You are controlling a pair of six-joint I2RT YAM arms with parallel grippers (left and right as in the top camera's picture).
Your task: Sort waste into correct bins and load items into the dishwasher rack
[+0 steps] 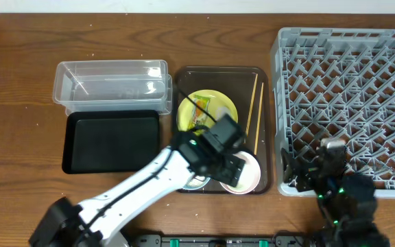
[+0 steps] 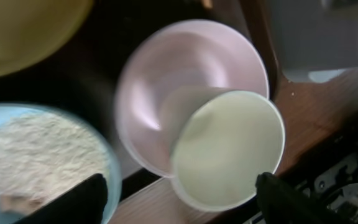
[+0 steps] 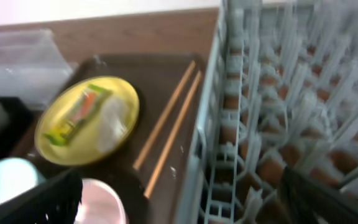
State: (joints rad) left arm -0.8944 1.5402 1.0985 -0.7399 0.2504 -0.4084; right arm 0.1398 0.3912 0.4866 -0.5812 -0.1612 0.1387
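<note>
On the dark-brown serving tray, the yellow plate (image 1: 208, 110) (image 3: 86, 121) carries the green-and-orange wrapper (image 3: 79, 112) and the white scrap (image 3: 110, 118). Two chopsticks (image 1: 256, 113) (image 3: 169, 124) lie to its right. The white cup (image 2: 229, 149) lies tilted in the white-pinkish bowl (image 2: 191, 81) (image 1: 245, 175). The light-blue bowl (image 2: 36, 155) holds rice grains. My left gripper (image 2: 179, 205) (image 1: 226, 161) is open, just above the cup and bowl. My right gripper (image 3: 185, 208) (image 1: 304, 175) is open and empty at the front-left corner of the grey rack (image 1: 348, 103) (image 3: 291, 93).
The clear tub (image 1: 108, 82) stands at the back left, with the black tray (image 1: 112, 140) in front of it. The dark-brown serving tray (image 1: 184, 82) sits between them and the rack. My left arm crosses the tray's front edge.
</note>
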